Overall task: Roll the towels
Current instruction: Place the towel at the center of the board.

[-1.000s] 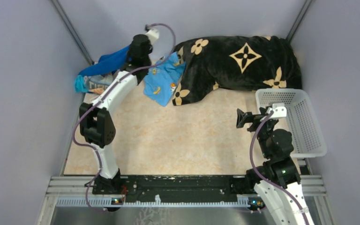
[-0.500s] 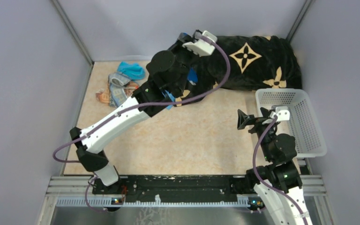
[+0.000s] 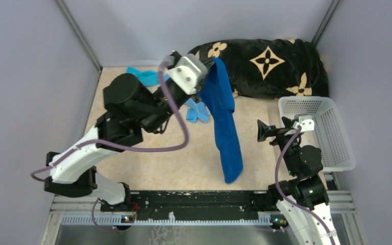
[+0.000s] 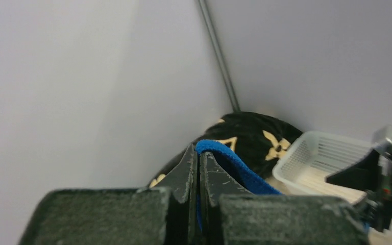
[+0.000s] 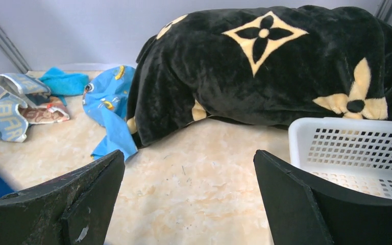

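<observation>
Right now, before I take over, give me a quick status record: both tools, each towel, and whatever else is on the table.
left tool: shut on dark blue towel, held up, hanging unrolled
right tool: open, empty, beside white basket
printed towel: on table, against black blanket
striped towel: crumpled, far-left corner
turquoise towel: just behind striped towel
towels rolled: none visible

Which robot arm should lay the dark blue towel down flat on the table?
Left. Its end effector is shut on the dark blue towel, which hangs down over the table. The right end effector is open, holds nothing and sits by the white basket.
</observation>
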Tool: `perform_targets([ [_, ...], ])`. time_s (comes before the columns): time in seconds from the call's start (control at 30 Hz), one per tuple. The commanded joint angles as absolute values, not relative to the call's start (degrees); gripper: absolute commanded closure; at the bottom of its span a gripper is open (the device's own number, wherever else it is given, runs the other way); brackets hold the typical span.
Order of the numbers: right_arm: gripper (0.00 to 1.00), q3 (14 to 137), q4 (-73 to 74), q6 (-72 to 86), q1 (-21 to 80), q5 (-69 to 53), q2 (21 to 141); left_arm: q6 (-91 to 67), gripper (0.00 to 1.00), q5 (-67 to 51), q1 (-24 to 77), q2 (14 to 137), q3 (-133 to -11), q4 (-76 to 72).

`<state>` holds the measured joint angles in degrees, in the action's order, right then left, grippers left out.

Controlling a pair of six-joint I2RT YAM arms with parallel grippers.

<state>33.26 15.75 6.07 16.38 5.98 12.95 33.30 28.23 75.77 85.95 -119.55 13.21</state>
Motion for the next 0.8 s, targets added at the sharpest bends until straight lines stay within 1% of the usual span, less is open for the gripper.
perform_targets([
  [0.0,0.02,35.3,12.7,6.4,17.0,4.1,14.3,20.3,1.0,18.9,75.7,78.4,-110.1,15.9],
  [0.07,0.02,35.7,13.0,7.1,16.9,3.6,15.4,18.6,1.0,23.8,75.5,75.3,-101.1,13.4],
  [0.13,0.02,36.1,13.0,8.2,17.0,2.6,16.6,15.8,0.97,28.1,75.4,72.4,-92.4,11.5],
  [0.17,0.02,36.4,13.2,8.7,16.9,1.4,17.4,13.8,0.95,29.6,75.0,71.1,-88.0,10.7],
  [0.23,0.02,36.8,13.5,9.6,17.0,-0.9,19.3,8.0,0.95,30.4,72.4,68.3,-79.9,10.5],
  [0.3,0.02,37.4,14.0,10.4,16.9,-3.4,21.9,0.4,0.95,27.5,67.3,65.2,-71.9,10.8],
  [0.43,0.04,38.2,14.5,11.8,17.0,-10.1,28.4,-12.5,0.98,20.7,51.9,59.9,-55.3,11.0],
  [0.6,0.07,38.4,15.2,12.6,16.9,-17.8,37.5,-17.8,1.0,19.5,37.6,59.2,-46.7,14.5],
  [0.77,0.08,38.6,14.2,14.0,19.0,-20.2,45.5,-21.5,1.0,19.2,25.7,58.3,-43.3,16.4],
])
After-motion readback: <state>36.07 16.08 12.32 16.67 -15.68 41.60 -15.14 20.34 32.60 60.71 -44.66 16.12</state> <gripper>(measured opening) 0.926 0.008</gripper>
